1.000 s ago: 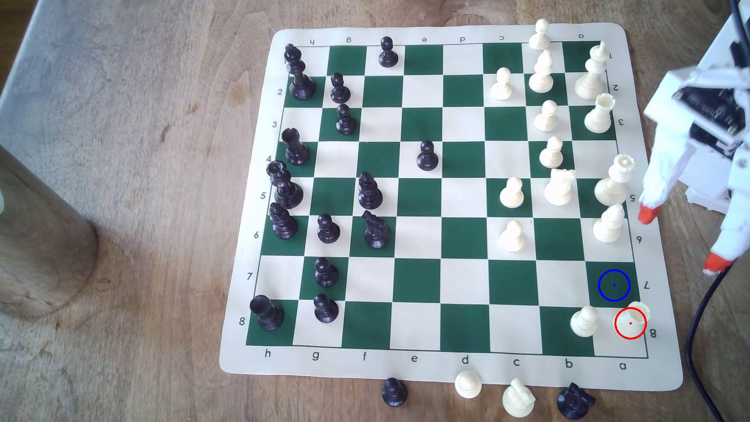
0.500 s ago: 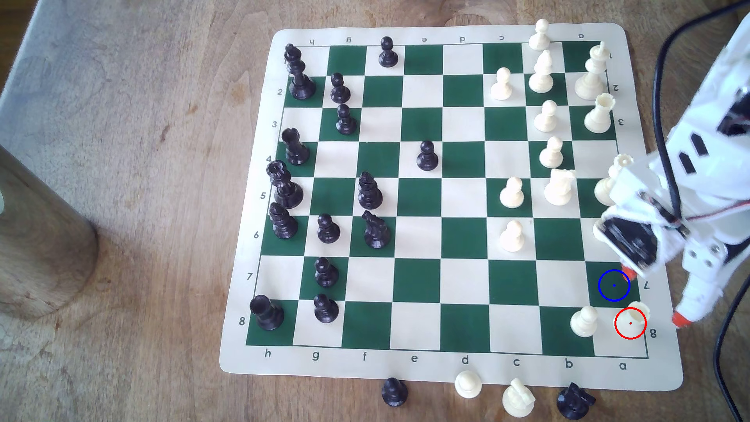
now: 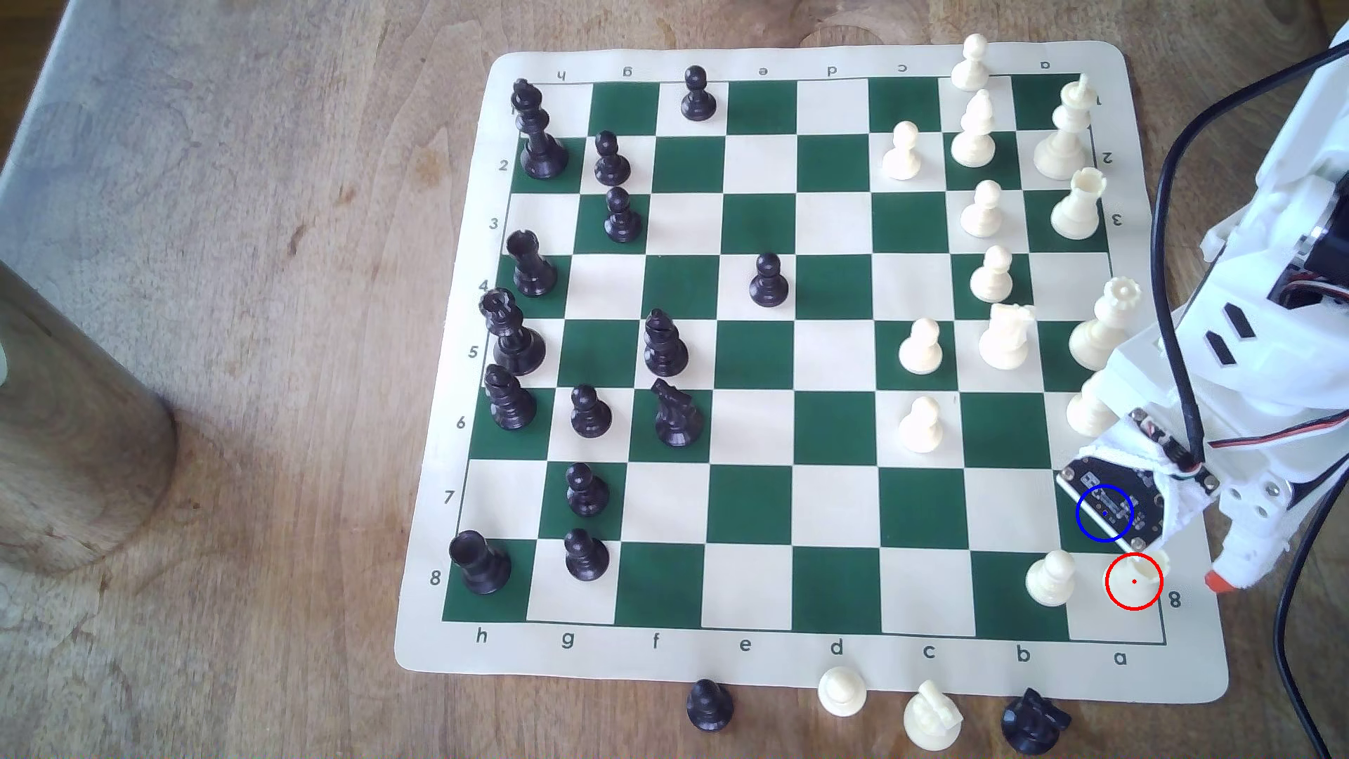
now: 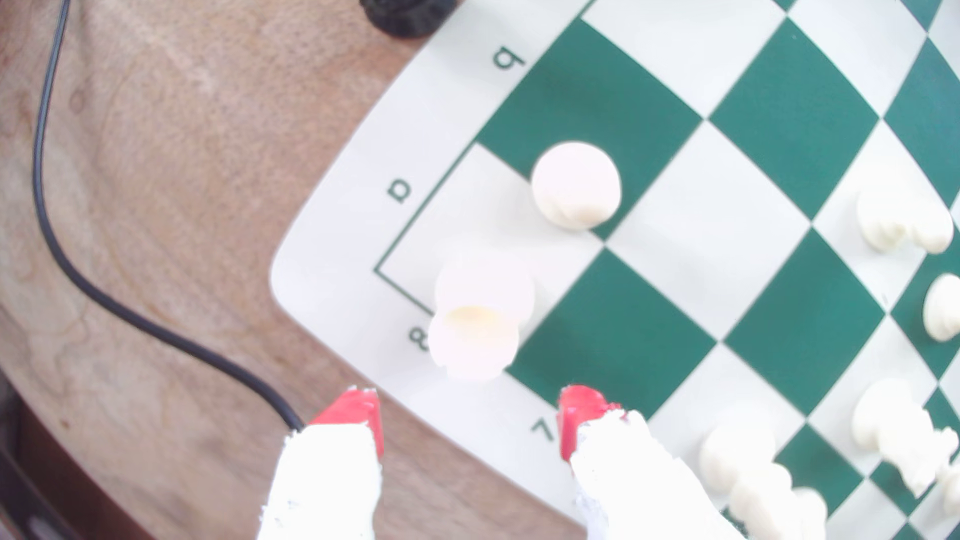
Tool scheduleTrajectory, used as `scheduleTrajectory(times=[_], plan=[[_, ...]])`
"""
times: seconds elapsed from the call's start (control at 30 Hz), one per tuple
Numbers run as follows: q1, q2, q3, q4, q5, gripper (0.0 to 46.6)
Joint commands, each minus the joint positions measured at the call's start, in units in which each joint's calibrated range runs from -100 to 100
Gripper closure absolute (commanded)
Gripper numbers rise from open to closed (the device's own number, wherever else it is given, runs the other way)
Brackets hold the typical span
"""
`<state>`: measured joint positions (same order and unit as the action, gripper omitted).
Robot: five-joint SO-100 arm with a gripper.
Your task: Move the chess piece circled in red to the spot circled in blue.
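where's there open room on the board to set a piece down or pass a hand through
The centre files are mostly bare, broken by one black pawn. The row-7 squares left of the blue-ringed square are free up to a black pawn near the far end. It is crowded by the white pieces near the gripper and the rook.

A white pawn crowds the rook at nine o'clock in the exterior view. At three o'clock only bare mat borders it, and the parted gripper hangs close by.

The rook stands on the board's corner square, a pawn just beside it.
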<state>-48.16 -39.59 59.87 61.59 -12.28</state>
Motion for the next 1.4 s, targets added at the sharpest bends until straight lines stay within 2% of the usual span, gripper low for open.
scheduleTrajectory(times=[0.0,0.3,0.53,1.07,1.2,1.27,1.37], plan=[[-1.2,1.0,0.5,-1.3,-0.6,28.9],[-1.9,5.8,0.6,-6.7,-1.7,29.4],[-0.2,9.2,-0.9,-9.7,-1.8,30.4],[0.1,8.6,-5.5,-9.5,-2.2,31.3],[-0.3,8.4,-5.8,-9.2,-2.3,32.9],[-0.4,8.4,-5.8,-9.0,-2.4,35.9],[-0.5,7.7,-5.8,-8.4,-2.5,37.5]])
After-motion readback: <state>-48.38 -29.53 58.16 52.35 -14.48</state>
